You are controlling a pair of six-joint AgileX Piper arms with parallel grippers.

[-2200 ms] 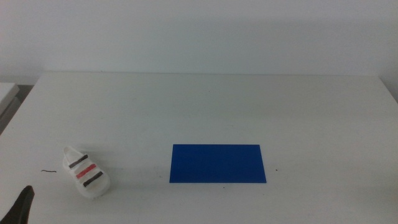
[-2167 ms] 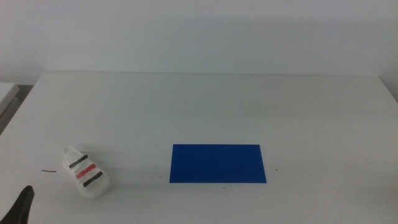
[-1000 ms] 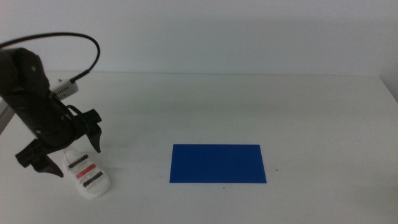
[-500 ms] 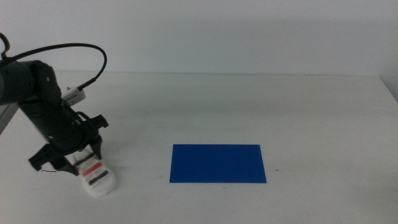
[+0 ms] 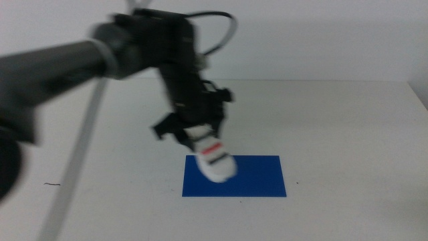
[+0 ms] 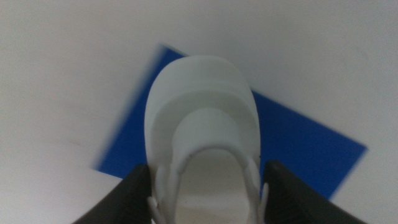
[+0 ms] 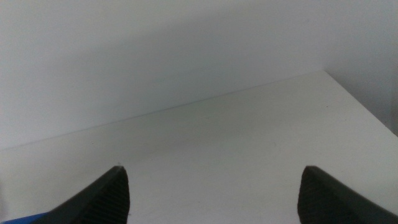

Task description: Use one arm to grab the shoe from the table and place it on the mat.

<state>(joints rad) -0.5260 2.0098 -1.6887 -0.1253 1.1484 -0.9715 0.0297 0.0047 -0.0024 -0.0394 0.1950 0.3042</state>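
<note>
The white shoe (image 5: 215, 159) with a red middle strap hangs toe-down in my left gripper (image 5: 198, 136), over the left part of the blue mat (image 5: 257, 178). The dark left arm (image 5: 80, 57) reaches in from the left and is blurred. In the left wrist view the shoe (image 6: 202, 118) sits between the two jaws of the left gripper (image 6: 206, 167), which are shut on its sides, with the mat (image 6: 305, 152) below it. I cannot tell whether the toe touches the mat. My right gripper (image 7: 212, 171) is open and empty over the table, out of the middle view.
The white table (image 5: 348, 127) spreads around the mat, with its far edge against a pale wall. A small dark mark (image 5: 51, 183) lies at the front left. The right wrist view shows the table's far right corner (image 7: 323, 73).
My left gripper closed on the shoe at the front left of the table, lifted it and carried it right, to above the mat's left part.
</note>
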